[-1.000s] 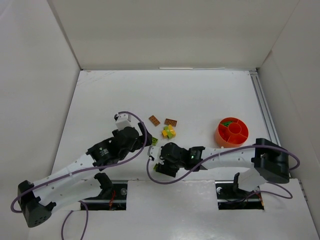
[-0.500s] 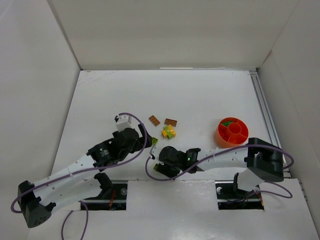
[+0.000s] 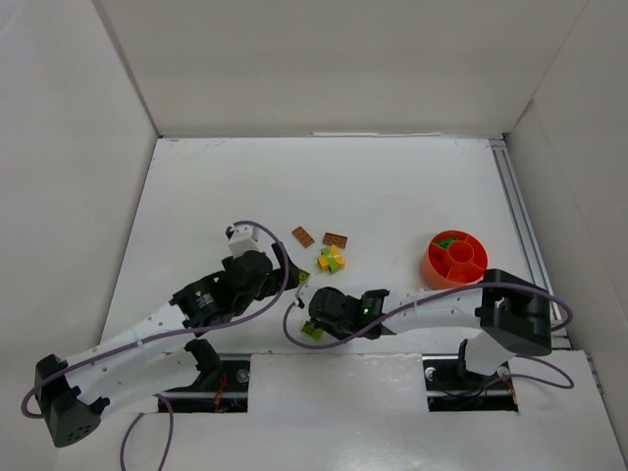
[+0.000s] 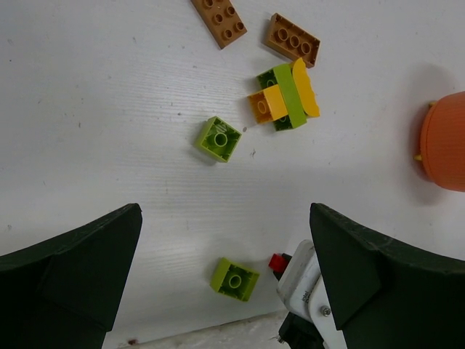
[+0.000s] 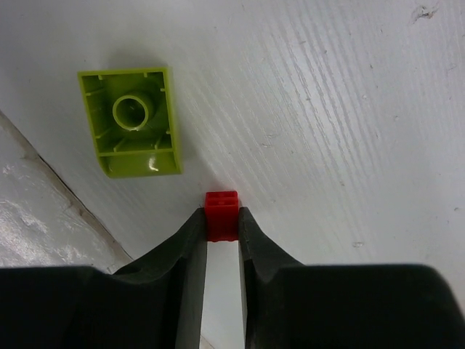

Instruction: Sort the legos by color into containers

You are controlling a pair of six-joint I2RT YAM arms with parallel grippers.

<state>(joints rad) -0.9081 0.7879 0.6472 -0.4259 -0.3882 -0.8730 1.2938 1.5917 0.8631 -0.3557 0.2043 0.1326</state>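
1 lime brick (image 5: 134, 120) sits beside right pincer (image 5: 221, 219) pinching red brick (image 5: 221, 209); left pincer (image 4: 224, 240) gapes.

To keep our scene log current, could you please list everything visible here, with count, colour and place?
brown bricks: 2, brown, far side of the loose group, close together but apart
clump: 1 stack of several bricks, yellow, lime and dark green, just nearer than the brown bricks
lime bricks: 2, lime, hollow side up; one mid-table, one by the near edge
red brick: 1, red, between the right pincer's fingers
bowl: 1, orange, divided, on the right
green pieces: count unclear, in the bowl's far compartment
table: 1, white
left pincer: open, above the lime bricks
right pincer: shut on the red brick
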